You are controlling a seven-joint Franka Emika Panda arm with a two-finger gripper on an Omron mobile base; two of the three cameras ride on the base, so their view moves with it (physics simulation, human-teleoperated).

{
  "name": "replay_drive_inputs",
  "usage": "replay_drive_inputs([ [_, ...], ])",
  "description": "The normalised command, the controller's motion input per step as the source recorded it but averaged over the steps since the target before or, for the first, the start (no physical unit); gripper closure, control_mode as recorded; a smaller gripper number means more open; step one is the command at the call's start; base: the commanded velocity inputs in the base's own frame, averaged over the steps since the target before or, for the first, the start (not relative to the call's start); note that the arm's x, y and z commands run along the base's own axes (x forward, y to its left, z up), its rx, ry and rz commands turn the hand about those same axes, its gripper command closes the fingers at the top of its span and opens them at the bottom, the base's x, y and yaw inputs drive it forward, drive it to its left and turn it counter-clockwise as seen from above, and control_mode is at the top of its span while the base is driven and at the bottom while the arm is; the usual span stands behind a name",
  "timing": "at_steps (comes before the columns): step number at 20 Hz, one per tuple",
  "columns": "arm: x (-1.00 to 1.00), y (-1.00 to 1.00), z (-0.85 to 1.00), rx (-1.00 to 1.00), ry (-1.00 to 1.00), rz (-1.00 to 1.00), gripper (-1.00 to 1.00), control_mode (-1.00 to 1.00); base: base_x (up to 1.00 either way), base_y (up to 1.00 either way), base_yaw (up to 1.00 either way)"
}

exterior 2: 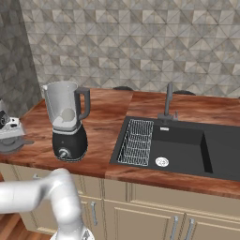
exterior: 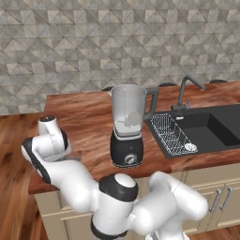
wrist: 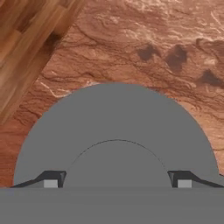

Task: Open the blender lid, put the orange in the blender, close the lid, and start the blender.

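The blender (exterior: 127, 123) (exterior 2: 68, 121) stands on the wooden counter, its clear jar open at the top above the black base with a silver dial. A pale round shape inside the jar (exterior: 134, 117) (exterior 2: 68, 114) looks like the orange. The blender lid (wrist: 116, 127) (exterior 2: 18, 143), a flat dark grey disc with a raised centre knob, lies near the counter's left end. My gripper (wrist: 117, 180) (exterior 2: 6, 125) hangs just over it, open, one dark finger tip on each side of the knob.
A black sink (exterior: 206, 126) (exterior 2: 187, 145) with a wire rack (exterior: 171, 133) (exterior 2: 137, 142) and a faucet (exterior: 183, 93) (exterior 2: 168, 102) lies right of the blender. The counter's left edge and the wooden floor (wrist: 26, 39) are close beside the lid.
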Motion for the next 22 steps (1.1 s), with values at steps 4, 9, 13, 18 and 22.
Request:
replay_drive_inputs([
  [4, -0.11, -0.27, 1.00, 0.02, -0.05, -0.11, 1.00, -1.00, 0.00, 0.00, 0.00],
  [9, -0.07, -0.41, 1.00, 0.02, -0.08, -0.13, 1.00, -1.00, 0.00, 0.00, 0.00],
  [13, -0.26, -0.58, 0.98, 0.03, -0.17, -0.15, 1.00, -1.00, 0.00, 0.00, 0.00],
  [18, -0.40, -0.70, 0.77, 0.06, -0.23, -0.13, 1.00, -1.00, 0.00, 0.00, 0.00],
  [22, -0.41, -0.64, 0.83, 0.04, -0.17, -0.17, 1.00, -1.00, 0.00, 0.00, 0.00],
])
